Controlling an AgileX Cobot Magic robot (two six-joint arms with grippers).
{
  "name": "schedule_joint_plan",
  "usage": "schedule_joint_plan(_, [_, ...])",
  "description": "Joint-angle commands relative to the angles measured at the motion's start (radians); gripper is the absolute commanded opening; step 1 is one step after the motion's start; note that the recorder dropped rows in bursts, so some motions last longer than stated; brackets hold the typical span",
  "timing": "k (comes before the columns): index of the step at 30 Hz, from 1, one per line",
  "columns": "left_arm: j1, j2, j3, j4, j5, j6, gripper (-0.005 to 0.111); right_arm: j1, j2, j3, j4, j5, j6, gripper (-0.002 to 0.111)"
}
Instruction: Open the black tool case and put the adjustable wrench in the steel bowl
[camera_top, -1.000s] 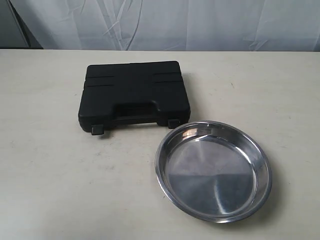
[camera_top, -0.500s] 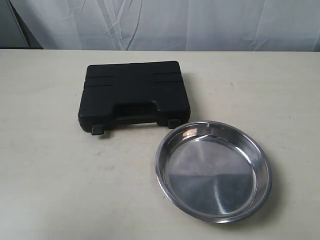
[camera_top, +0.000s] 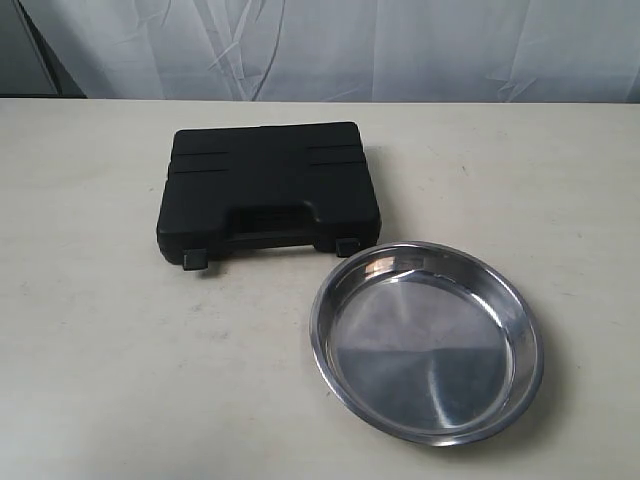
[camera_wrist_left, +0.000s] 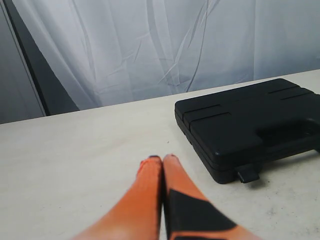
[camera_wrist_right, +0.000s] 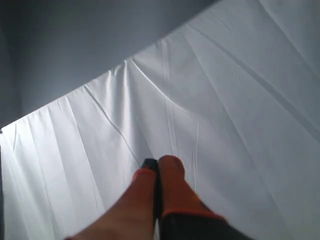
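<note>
The black tool case (camera_top: 268, 190) lies closed on the table, its handle and two latches facing the front edge. The left wrist view also shows the case (camera_wrist_left: 250, 125). The steel bowl (camera_top: 427, 340) sits to the case's front right and holds nothing. The adjustable wrench is hidden; no part of it shows. My left gripper (camera_wrist_left: 162, 158) is shut with nothing in it, above bare table to the side of the case. My right gripper (camera_wrist_right: 158, 163) is shut and points at the white curtain. Neither gripper appears in the exterior view.
The table (camera_top: 100, 330) is a pale, lightly scuffed surface. A white curtain (camera_top: 400, 50) hangs behind its far edge, with a dark gap (camera_wrist_left: 45, 80) at its side in the left wrist view.
</note>
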Motion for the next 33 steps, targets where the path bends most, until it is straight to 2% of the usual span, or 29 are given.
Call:
schedule_joint_plan(1, [-0.004,0.004,-0.002,-0.003,-0.007,0.000,0.000,-0.001,0.298,-0.220,-0.155,0.171,0.002,0.000])
schedule_joint_plan(6, [-0.004,0.004,-0.002,-0.003,-0.007,0.000,0.000,0.027,0.790,-0.568,-0.346,0.637,-0.055,0.000])
schedule_joint_plan(10, [-0.004,0.004,-0.002,-0.003,-0.007,0.000,0.000,0.127,1.188,-0.859,-0.296,1.034,-0.359,0.000])
schedule_joint_plan(13, [-0.004,0.004,-0.002,-0.003,-0.007,0.000,0.000,0.212,1.466,-1.045,-0.236,1.246,-0.429,0.000])
schedule_joint_plan(16, [-0.004,0.004,-0.002,-0.003,-0.007,0.000,0.000,0.287,1.685,-1.204,-0.234,1.374,-0.469,0.002])
schedule_joint_plan(18, [-0.004,0.004,-0.002,-0.003,-0.007,0.000,0.000,0.332,1.797,-1.282,-0.256,1.443,-0.499,0.009])
schedule_joint_plan(20, [-0.004,0.004,-0.002,-0.003,-0.007,0.000,0.000,0.376,1.892,-1.356,-0.291,1.487,-0.511,0.023])
schedule_joint_plan(22, [-0.004,0.004,-0.002,-0.003,-0.007,0.000,0.000,0.410,1.955,-1.407,-0.294,1.505,-0.515,0.036])
schedule_joint_plan(24, [-0.004,0.004,-0.002,-0.003,-0.007,0.000,0.000,0.437,1.989,-1.432,-0.294,1.505,-0.547,0.044])
schedule_joint_plan(33, [-0.004,0.004,-0.002,-0.003,-0.007,0.000,0.000,0.514,2.047,-1.441,-0.294,1.402,-0.734,0.045])
